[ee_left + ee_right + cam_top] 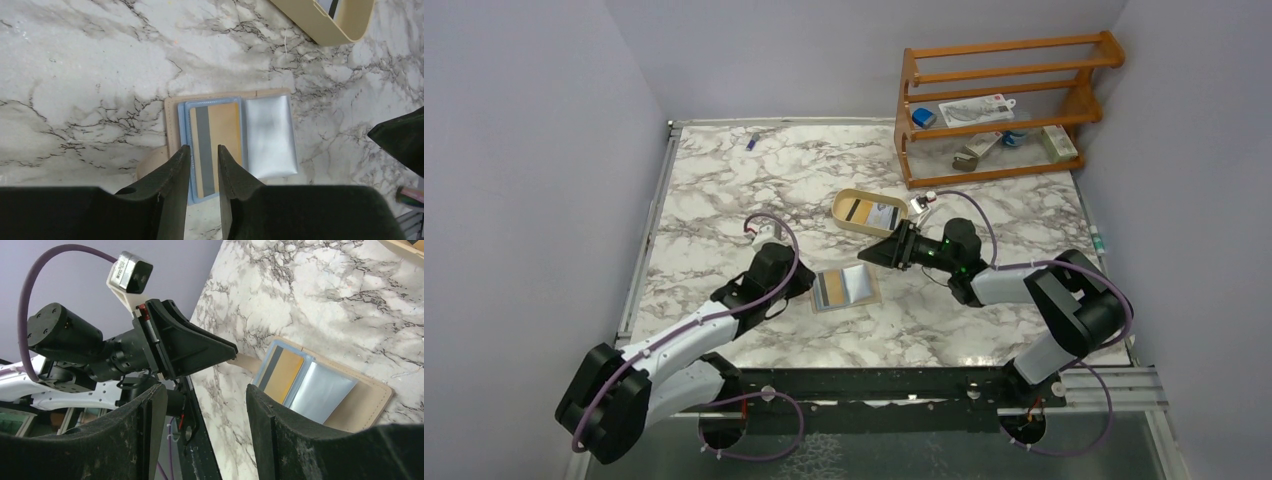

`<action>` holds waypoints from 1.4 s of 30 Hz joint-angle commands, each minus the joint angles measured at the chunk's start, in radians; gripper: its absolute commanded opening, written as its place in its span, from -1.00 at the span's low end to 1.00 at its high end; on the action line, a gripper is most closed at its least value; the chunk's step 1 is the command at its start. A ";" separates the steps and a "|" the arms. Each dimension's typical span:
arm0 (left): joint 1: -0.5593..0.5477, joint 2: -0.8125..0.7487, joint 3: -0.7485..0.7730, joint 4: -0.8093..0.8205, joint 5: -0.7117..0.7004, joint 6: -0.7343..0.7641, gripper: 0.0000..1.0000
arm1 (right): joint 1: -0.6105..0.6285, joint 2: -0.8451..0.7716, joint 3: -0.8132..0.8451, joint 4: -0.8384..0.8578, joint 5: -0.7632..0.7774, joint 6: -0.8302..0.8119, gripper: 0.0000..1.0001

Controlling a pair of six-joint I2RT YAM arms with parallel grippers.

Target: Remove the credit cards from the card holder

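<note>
Left arm's stretched out low, left gripper point(203, 148) pointing down with fingers cracked slightly apart and pinching nothing, the open card holder point(172, 117) and its gold credit card point(227, 127) right at the tips, while the right gripper point(205, 390) hangs sideways, fingers spread wide, holder just beyond them.

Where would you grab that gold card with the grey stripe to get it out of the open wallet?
Probably by the short end nearest the left gripper, coming in low from that side. The gold card lies flat in a blue-edged pocket of the open card holder, so that end seems to offer the jaws an edge to pinch.
</note>
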 commanded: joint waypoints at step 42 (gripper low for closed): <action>-0.117 0.410 0.379 -0.449 -0.152 0.036 -0.52 | 0.002 -0.221 -0.107 -0.183 0.056 -0.153 0.28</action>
